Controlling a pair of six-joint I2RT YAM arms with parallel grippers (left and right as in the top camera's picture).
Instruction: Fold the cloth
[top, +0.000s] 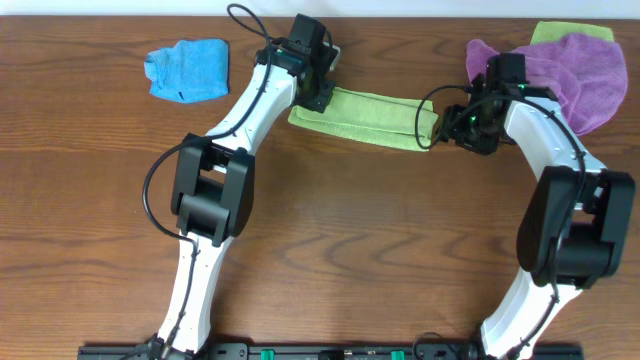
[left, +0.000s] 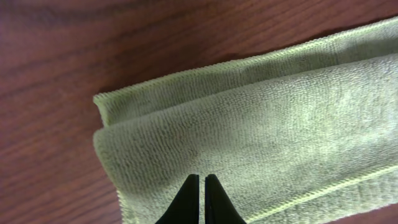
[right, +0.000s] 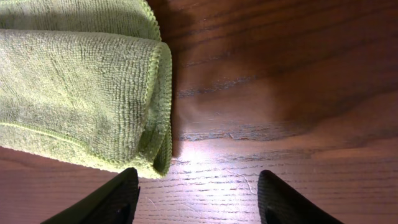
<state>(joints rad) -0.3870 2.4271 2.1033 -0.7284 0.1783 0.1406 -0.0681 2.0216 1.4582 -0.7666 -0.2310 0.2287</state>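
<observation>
Overhead: blue cloth (top: 187, 69) at 10 o'clock. My left gripper (left: 201, 182) pinched shut over left end of cloth (top: 365, 115), folded in long strip at 12 o'clock. My right gripper (right: 198, 180) jaws apart, empty, just off its right end. Purple cloth (top: 585, 70) at 2 o'clock.

The lime-green cloth (left: 267, 124) lies folded in layers on the dark wooden table (left: 81, 43), its rounded end to the left, its length running off the right. The left gripper (left: 202, 179), fingers pressed together, rests its tips over the cloth's near part.
</observation>
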